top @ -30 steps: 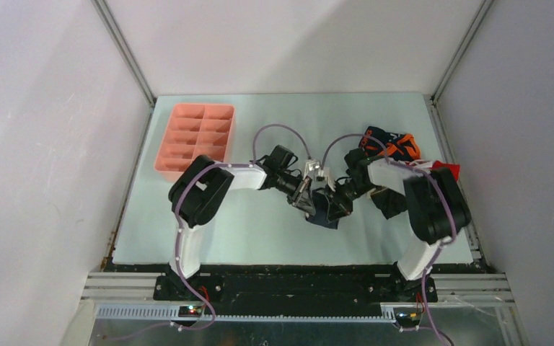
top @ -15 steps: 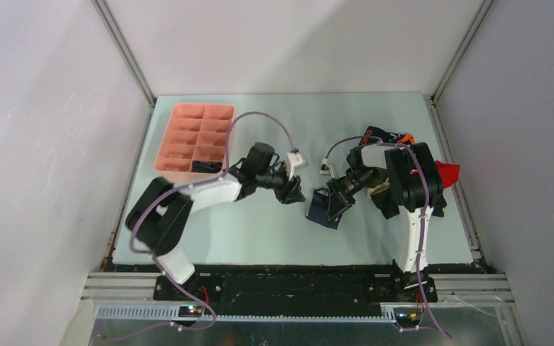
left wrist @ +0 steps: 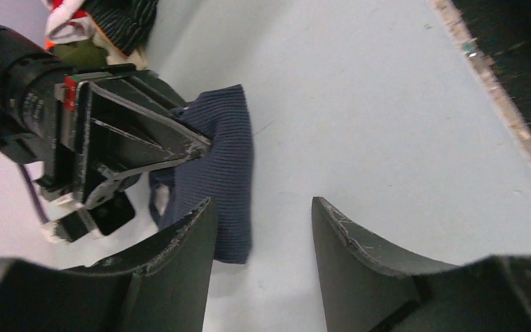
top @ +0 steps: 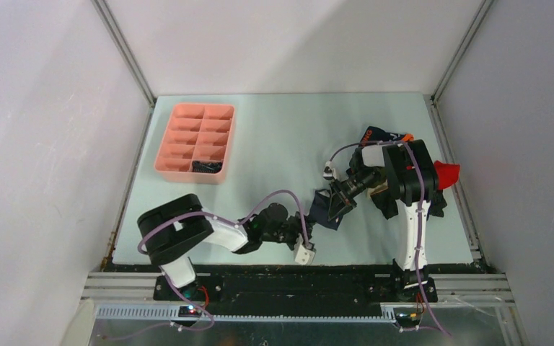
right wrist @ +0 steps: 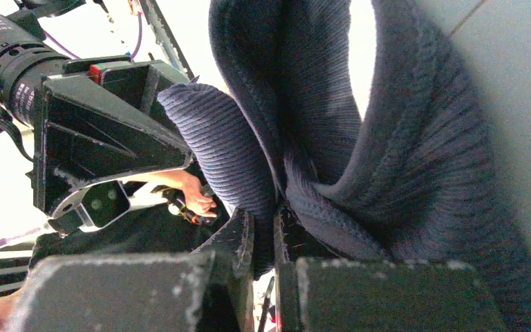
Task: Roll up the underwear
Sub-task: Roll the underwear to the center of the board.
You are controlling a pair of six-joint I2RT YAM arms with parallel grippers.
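The right hand (right wrist: 263, 228) is clamped on navy underwear (left wrist: 222, 162); left hand (left wrist: 261, 204) apart, empty. Cloth may slip or unfold with only one pinch.

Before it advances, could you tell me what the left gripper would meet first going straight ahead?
Probably the navy brief, held by the right gripper, just ahead of the left gripper; depth is unclear.

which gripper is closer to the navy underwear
Right. The right gripper is shut on a fold of the navy underwear; the left gripper stands open just beside it, on the near-edge side, holding nothing.
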